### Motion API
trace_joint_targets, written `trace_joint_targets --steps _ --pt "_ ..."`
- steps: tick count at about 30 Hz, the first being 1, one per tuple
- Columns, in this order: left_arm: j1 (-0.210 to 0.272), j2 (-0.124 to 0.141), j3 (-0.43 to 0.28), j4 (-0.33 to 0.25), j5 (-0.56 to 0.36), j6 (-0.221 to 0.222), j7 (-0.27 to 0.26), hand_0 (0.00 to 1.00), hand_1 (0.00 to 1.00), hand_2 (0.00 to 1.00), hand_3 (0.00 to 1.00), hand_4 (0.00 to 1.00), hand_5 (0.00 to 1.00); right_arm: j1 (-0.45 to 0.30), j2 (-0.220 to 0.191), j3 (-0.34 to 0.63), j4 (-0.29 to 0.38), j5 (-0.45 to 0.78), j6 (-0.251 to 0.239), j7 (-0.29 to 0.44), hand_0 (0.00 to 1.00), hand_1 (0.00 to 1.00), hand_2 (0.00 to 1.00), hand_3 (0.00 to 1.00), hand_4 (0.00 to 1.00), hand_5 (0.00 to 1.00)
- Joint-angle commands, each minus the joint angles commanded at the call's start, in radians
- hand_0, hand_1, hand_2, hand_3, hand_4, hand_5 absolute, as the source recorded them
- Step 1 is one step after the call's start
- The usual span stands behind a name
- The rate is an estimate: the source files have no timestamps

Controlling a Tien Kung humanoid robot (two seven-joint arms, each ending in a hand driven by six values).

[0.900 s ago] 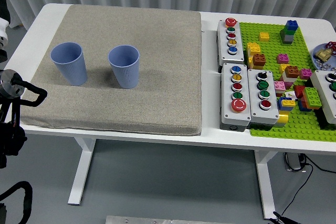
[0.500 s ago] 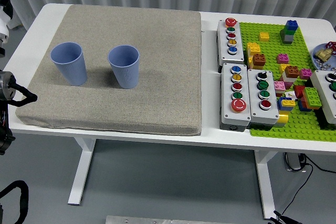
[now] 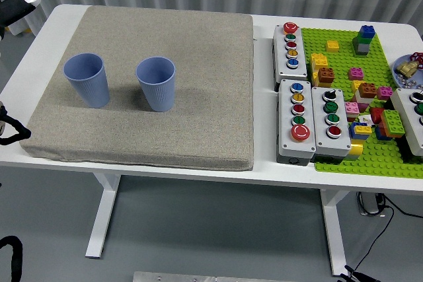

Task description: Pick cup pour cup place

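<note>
Cups: two blue ribbed plastic cups, left cup (image 3: 87, 80) and right cup (image 3: 156, 83), stand upright and apart on a grey fabric mat (image 3: 198, 97) toward the white tabletop's (image 3: 264, 170) left edge. Button boxes (image 3: 304, 120) and a green brick baseplate (image 3: 370, 97) crowd the right edge. Only a sliver of the left hand (image 3: 8, 133) shows at the left edge; its grip cannot be told.

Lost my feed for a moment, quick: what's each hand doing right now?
Left hand: only a sliver shows at the left edge, away from both cups; fingers cannot be told.
Right hand: not in view.
</note>
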Motion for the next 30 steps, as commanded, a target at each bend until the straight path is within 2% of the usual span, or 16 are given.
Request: trace_joint_targets --steps 3,4,11,15,19,25,30 --pt "0.009 0.004 0.004 0.0 -0.004 0.001 0.004 0.868 0.89 0.998 0.998 0.916 0.222 0.0 -0.001 0.0 0.0 0.0 0.002 0.0 0.761 0.695 0.734 0.616 0.222 0.195" --pt "0.01 0.004 0.004 0.0 -0.004 0.001 0.004 0.952 0.993 0.998 0.998 0.923 0.254 0.0 -0.001 0.0 0.0 0.001 0.002 0.0 0.761 0.695 0.733 0.616 0.222 0.195" --pt "0.033 0.008 0.026 0.016 0.008 -0.005 0.011 0.969 0.998 0.998 0.998 0.928 0.266 -0.002 -0.002 -0.005 0.0 0.005 0.004 0.001 0.76 0.696 0.733 0.616 0.222 0.195" --pt "0.062 0.023 0.045 0.025 0.01 -0.01 0.016 0.969 0.998 0.998 0.998 0.928 0.266 -0.003 -0.003 -0.009 0.0 0.008 0.005 0.003 0.76 0.696 0.733 0.616 0.222 0.195" --pt "0.094 0.037 0.066 0.029 -0.008 -0.013 0.016 0.973 0.998 0.998 0.998 0.93 0.289 -0.002 -0.003 -0.012 0.0 0.012 0.006 0.004 0.761 0.695 0.733 0.616 0.22 0.193" --pt "0.18 0.081 0.103 0.001 -0.054 -0.018 0.012 0.965 0.983 0.998 0.998 0.929 0.305 -0.005 -0.004 -0.01 0.0 0.005 0.01 0.001 0.761 0.696 0.733 0.616 0.22 0.193" --pt "0.222 0.095 0.113 0.008 -0.062 -0.018 0.003 0.967 0.988 0.998 0.998 0.929 0.315 -0.008 -0.005 -0.007 0.0 0.0 0.013 -0.001 0.761 0.695 0.733 0.617 0.219 0.197"
